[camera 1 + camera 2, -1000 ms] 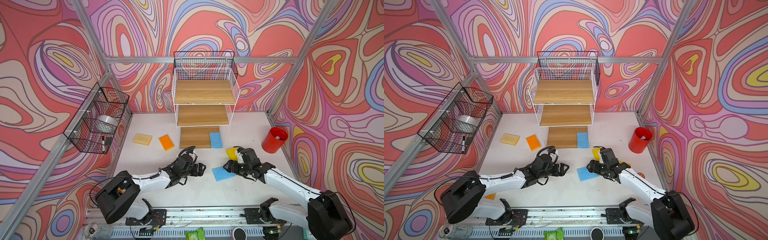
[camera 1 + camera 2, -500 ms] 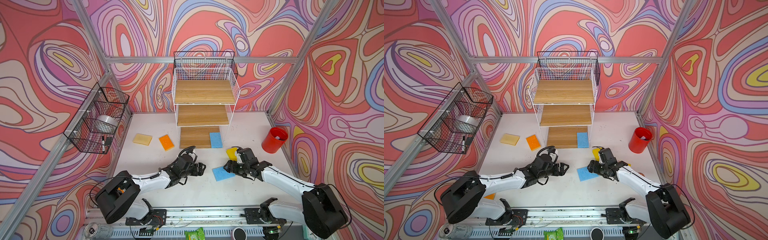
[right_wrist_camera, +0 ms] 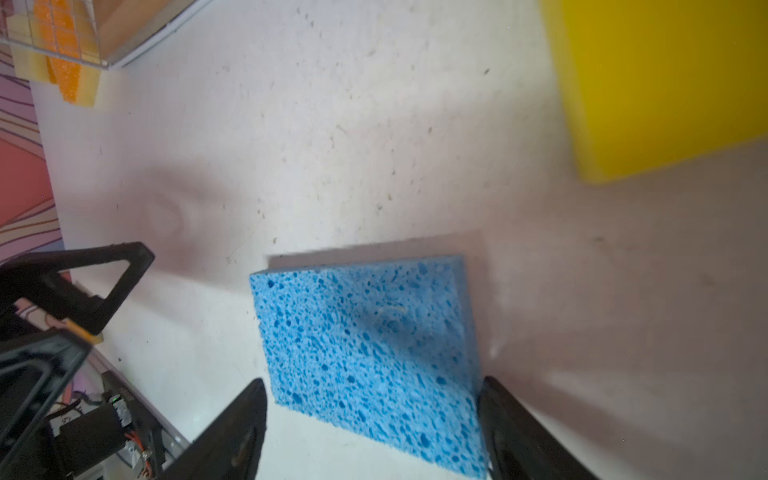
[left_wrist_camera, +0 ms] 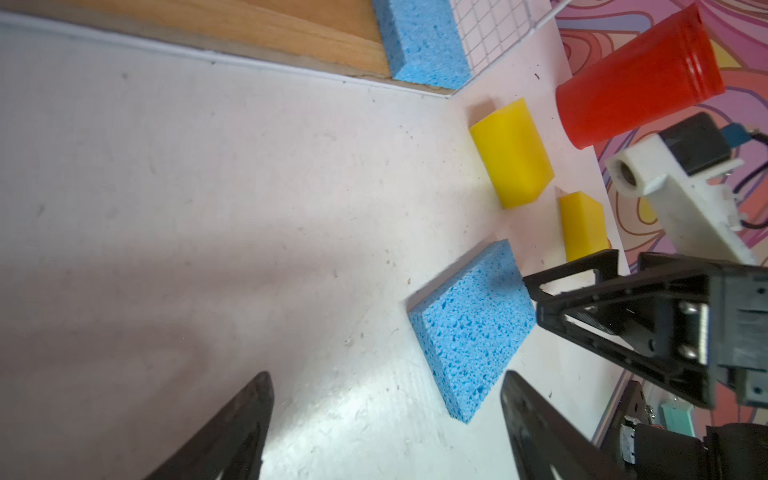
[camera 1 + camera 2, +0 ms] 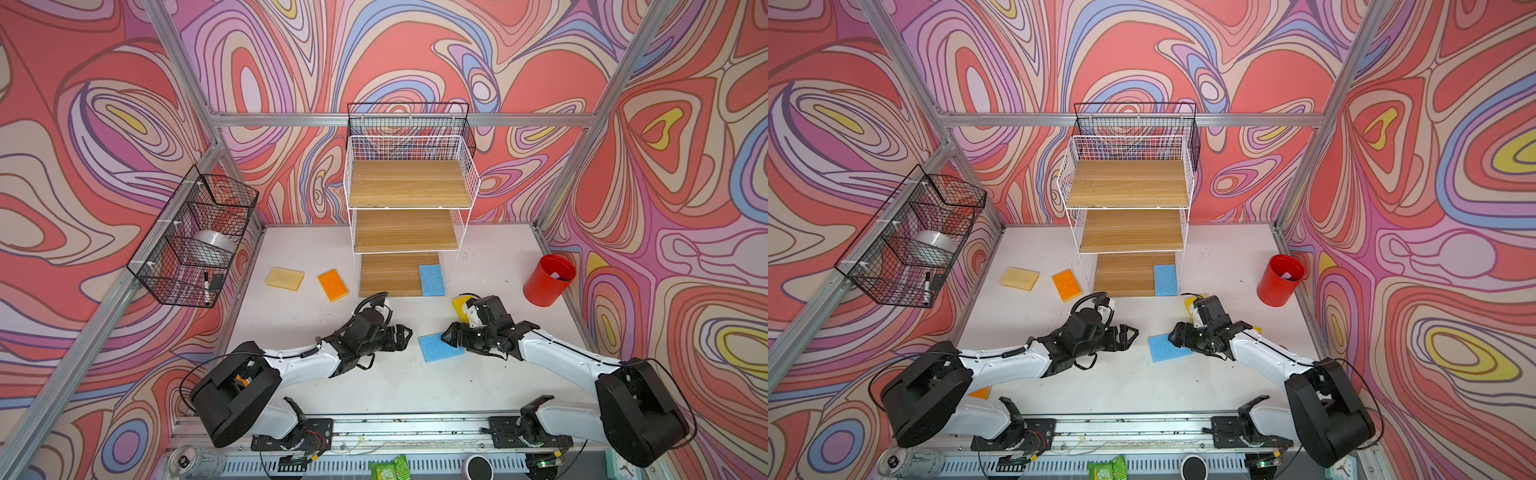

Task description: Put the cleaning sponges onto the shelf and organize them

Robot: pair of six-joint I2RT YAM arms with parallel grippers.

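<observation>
Creeping closer, right gripper (image 5: 449, 337) straddles blue sponge (image 5: 437, 350).

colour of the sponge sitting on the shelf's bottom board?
Light blue. The sponge on the shelf shows best in the left wrist view.

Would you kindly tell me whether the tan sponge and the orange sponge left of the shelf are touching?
Apart: both top views show bare table between the tan sponge and the orange sponge.
</observation>
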